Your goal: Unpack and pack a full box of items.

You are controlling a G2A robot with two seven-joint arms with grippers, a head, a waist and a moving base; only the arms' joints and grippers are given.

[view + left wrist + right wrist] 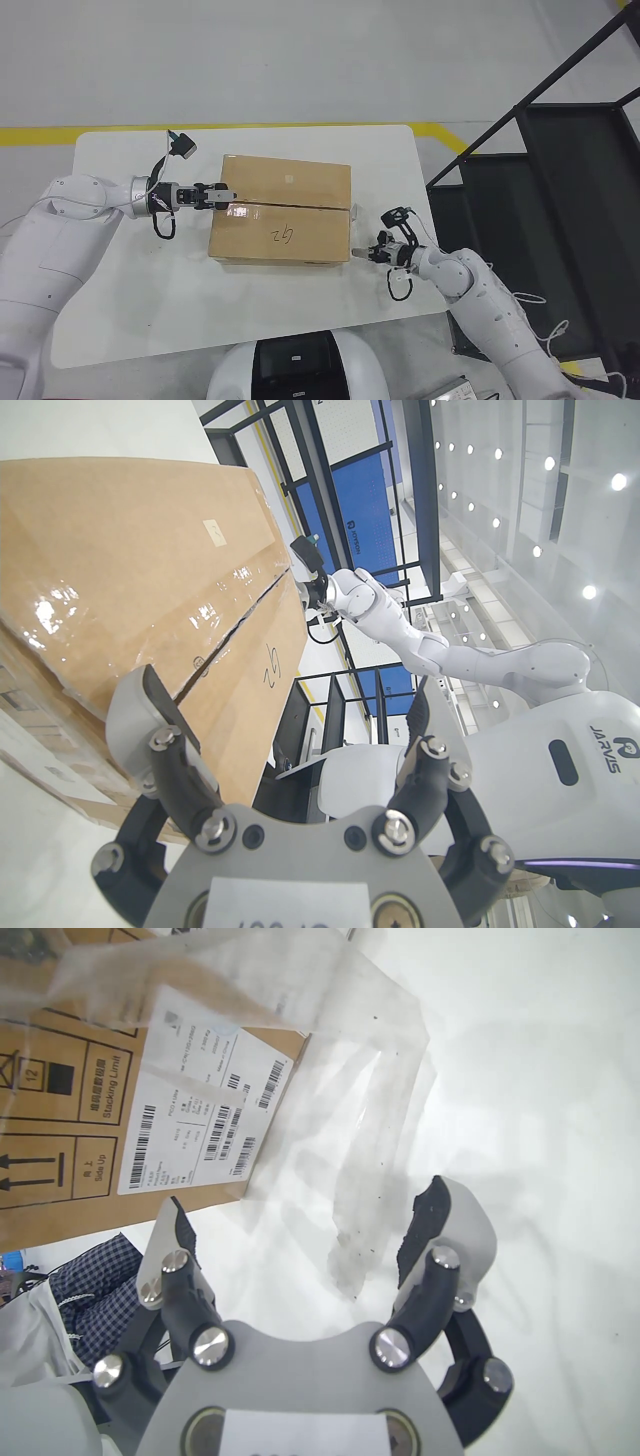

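On the table (120, 300), the closed box (285, 235) lies long axis left-right, its top seam (295, 207) running along that axis; left gripper (232, 200), spread wide and empty, sits at the seam's left end; right gripper (362, 253), likewise spread and empty, sits beside the opposite end, lower.

Brown box (285, 190), white table (150, 295)

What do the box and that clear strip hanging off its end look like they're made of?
Box: brown cardboard, matte, judging by the kraft colour and printed handling marks; glossy glare along the top seam suggests clear tape there. Strip: thin transparent plastic film, probably peeled packing tape, since the table shows through it and it creases softly.
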